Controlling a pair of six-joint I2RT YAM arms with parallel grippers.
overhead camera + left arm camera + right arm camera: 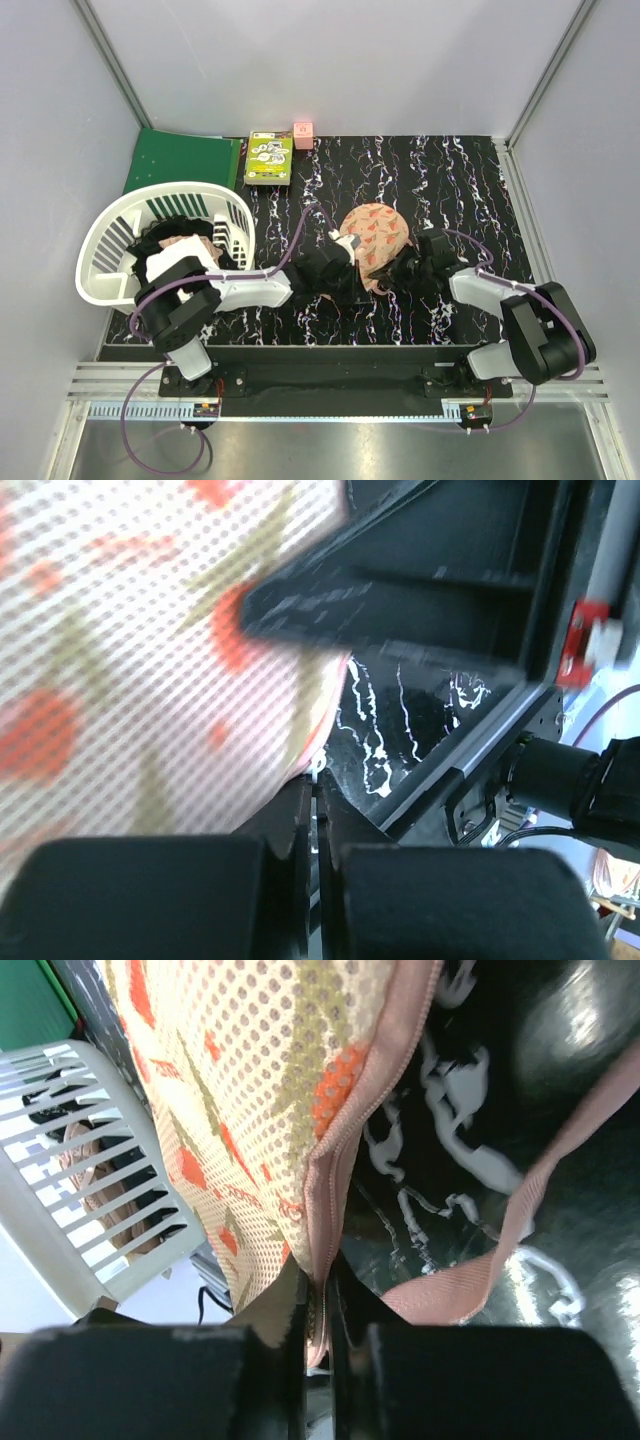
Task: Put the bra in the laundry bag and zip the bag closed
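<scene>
**Laundry bag [375, 238] pinched from both sides**

White slatted basket [100, 272] sits far left on the tabletop [455, 185], clothes piled inside. Next over, the left claw [313, 825] is squeezed tight on the bag's left edge, with the mesh right up against its camera. The bag lies mid-tabletop between both claws. The right claw [318, 1305] is clamped on the pink zipper edging, and the pink loop [500, 1255] trails just beside it.

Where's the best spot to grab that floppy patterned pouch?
Its pink edging, coming in low from the side: the laundry bag is a soft, bulging dome, but that rim is a thin seam that fingers can pinch. The right gripper is shut on it there, probably the surest hold.
</scene>
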